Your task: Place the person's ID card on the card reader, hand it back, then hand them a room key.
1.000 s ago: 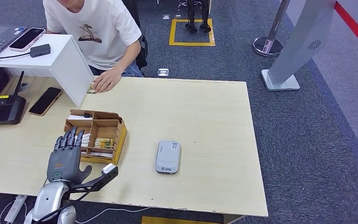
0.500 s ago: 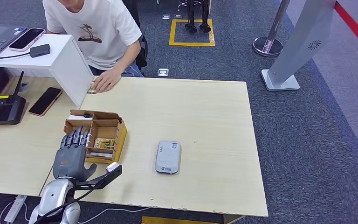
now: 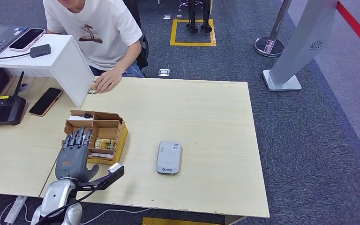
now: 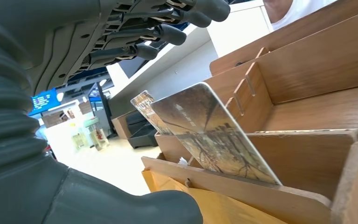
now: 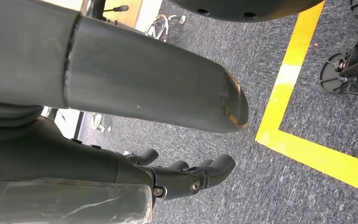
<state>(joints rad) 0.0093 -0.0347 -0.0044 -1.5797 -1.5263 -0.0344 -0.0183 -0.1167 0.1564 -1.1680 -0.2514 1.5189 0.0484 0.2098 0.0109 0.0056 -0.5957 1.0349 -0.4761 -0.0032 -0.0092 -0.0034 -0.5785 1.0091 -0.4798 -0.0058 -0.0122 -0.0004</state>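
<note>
Our left robot hand [image 3: 75, 157] has crept forward and a little rightward across the tabletop [image 3: 206, 122] over the past second, and its fingers [image 3: 77, 139] now reach over the near edge of the card box [image 3: 120, 136]. It holds nothing, its fingers straight and slightly spread. In the left wrist view the fingers [image 4: 168, 32] hang above a room key [image 4: 214, 135] standing tilted in a slot, with a second card [image 4: 142, 103] just behind it. We read this as the approach to the key pick, the task's last stage. The card reader [image 3: 169, 157] lies bare near the middle of the tabletop, and the person's hand [image 3: 105, 80] rests on a small card [image 3: 92, 87] at the far edge, though we cannot tell whether it is the ID card. Our right robot hand [image 5: 186, 175] hangs beside the body above the carpet, fingers loosely curled on nothing.
</note>
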